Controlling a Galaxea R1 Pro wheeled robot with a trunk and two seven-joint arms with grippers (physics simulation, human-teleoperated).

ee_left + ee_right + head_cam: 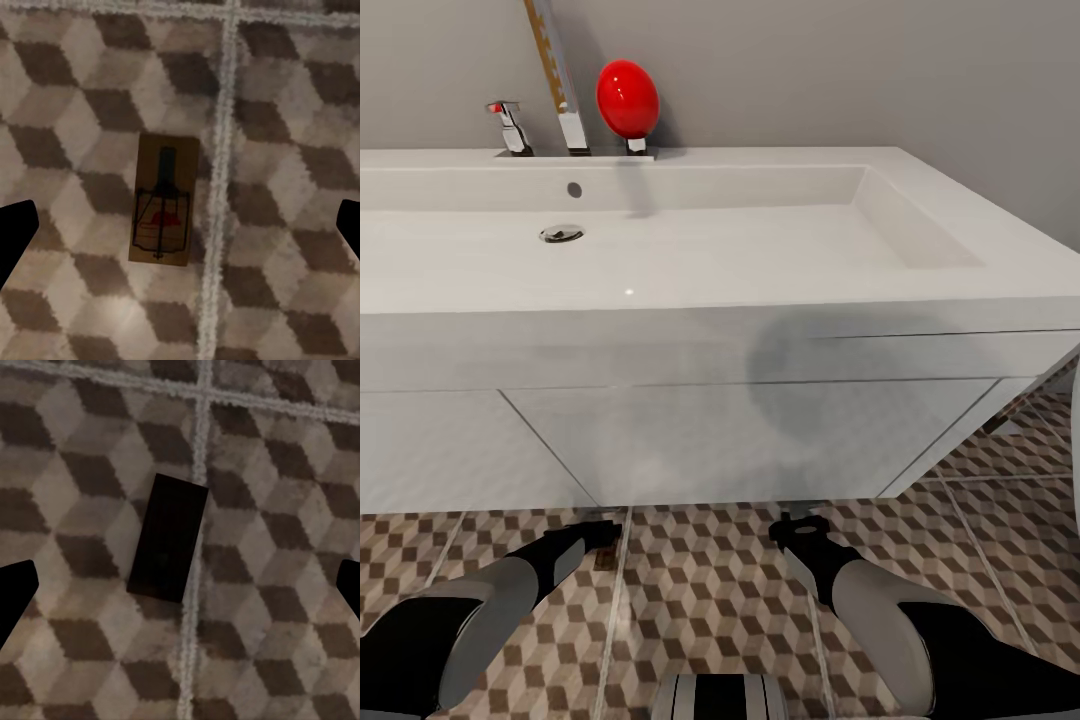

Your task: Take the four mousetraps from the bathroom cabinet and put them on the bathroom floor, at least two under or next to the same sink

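Observation:
One mousetrap [163, 199] lies flat on the bathroom floor [285, 150], its metal parts facing up, below my open left gripper [187, 221]. A second mousetrap [166, 538] appears as a plain dark board on the tiles, against a grout line, below my open right gripper [187, 581]. Nothing sits between either pair of fingers. In the head view both grippers, the left gripper [588, 542] and the right gripper [800, 530], hang low over the floor [710, 600] just in front of the sink [780, 165]. A brown mousetrap [606, 557] peeks out by the left one. The cabinet is in view.
The white vanity front [660, 440] stands close ahead, with a chrome tap [510, 125] and a red oval object [627, 97] on the back ledge. Patterned tiles continue to the right of the vanity [1020, 470].

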